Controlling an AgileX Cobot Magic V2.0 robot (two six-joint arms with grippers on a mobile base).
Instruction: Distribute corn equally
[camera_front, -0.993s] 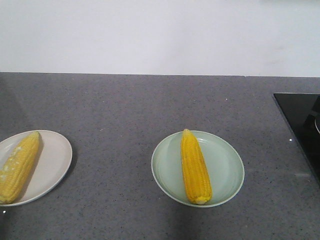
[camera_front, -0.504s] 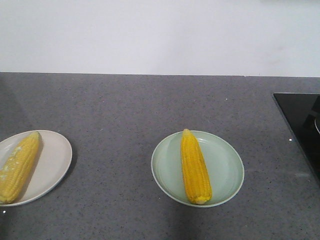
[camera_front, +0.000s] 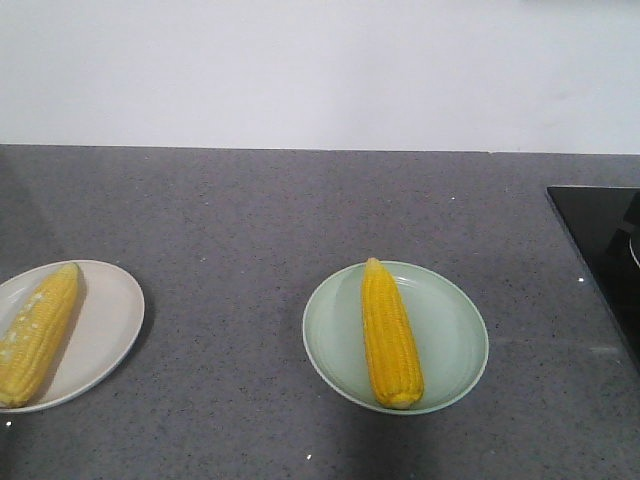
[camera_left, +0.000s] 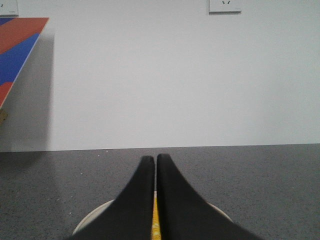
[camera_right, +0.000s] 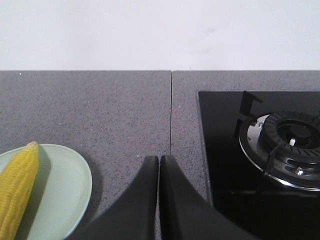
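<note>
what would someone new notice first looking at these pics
Two bright yellow cobs stand out against the grey counter: one corn lies on the green plate near the middle, the other corn on the white plate at the left edge. At the right edge sits a black stove with a gas burner.

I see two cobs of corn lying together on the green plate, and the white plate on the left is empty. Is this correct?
Not quite. The front view shows one corn cob on the green plate and another corn cob on the white plate at the left, so neither plate is empty.
</note>
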